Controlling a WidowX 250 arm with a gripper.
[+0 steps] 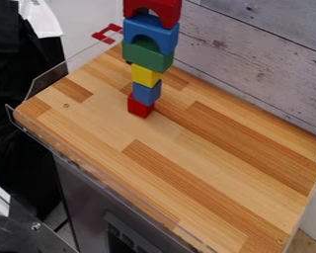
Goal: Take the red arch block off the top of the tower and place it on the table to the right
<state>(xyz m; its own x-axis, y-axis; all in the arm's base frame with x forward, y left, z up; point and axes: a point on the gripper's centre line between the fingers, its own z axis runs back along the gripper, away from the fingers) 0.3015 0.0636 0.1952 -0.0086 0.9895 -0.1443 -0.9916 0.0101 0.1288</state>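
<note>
Standing on the striped wooden tabletop (pixel 187 163) near the grey plank wall (pixel 253 64), the multicoloured tower of cubes and arches (pixel 146 75) is looking top-heavy, probably needing slow, level contact; how wide the gripper is sitting, I cannot tell.

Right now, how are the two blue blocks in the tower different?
The upper blue block is wide, but the lower blue block is narrow. The upper blue block has a curved cut-out underneath; the lower blue block looks like a plain little box. The upper blue block sits right on a green block, while the lower blue block sits on a red one. Both are blue and stacked in one tower.
</note>
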